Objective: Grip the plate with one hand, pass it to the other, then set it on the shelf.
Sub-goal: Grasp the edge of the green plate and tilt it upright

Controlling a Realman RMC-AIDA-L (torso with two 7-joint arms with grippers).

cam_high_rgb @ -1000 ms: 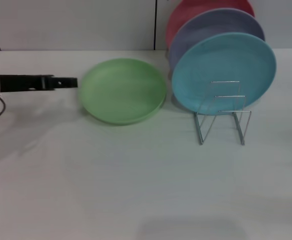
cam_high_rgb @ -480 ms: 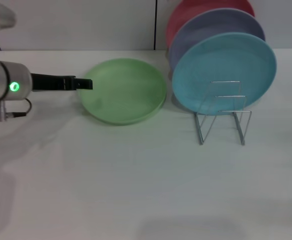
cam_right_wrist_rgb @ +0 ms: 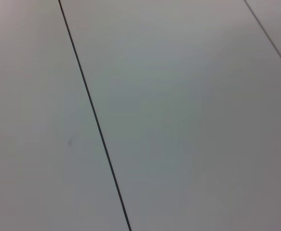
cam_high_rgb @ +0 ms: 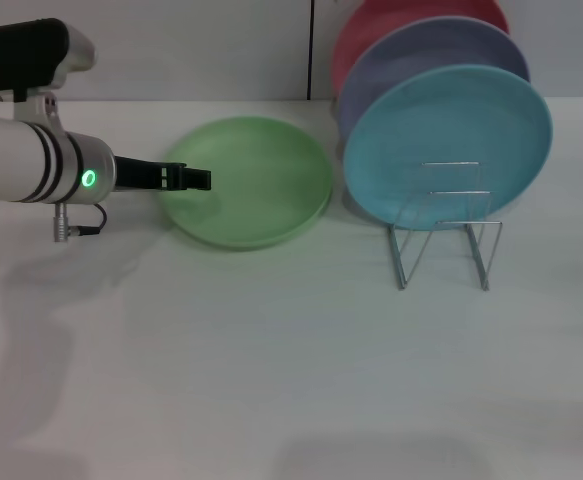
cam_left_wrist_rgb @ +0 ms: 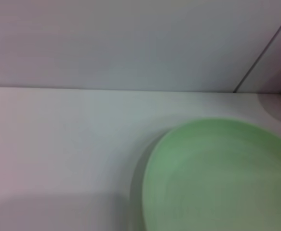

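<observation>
The light-green plate [cam_high_rgb: 256, 180] lies flat on the white table, left of the rack. It also shows in the left wrist view [cam_left_wrist_rgb: 222, 178]. My left gripper [cam_high_rgb: 199, 180] reaches in from the left, slanting down toward the table, and its tip is over the plate's left rim. I cannot tell whether it touches the plate. The silver wire shelf [cam_high_rgb: 446, 235] stands to the right of the plate, with free loops at its front. My right gripper is out of view; its wrist view shows only a wall.
A turquoise plate [cam_high_rgb: 451, 130], a lavender plate [cam_high_rgb: 411, 55] and a pink-red plate [cam_high_rgb: 391, 15] stand upright in the rack, one behind the other. A wall runs along the table's far edge. The white table [cam_high_rgb: 271, 350] stretches toward me.
My left arm has moved right, and its gripper tip has gone from just left of the green plate to over its left rim. The plate has not moved.
</observation>
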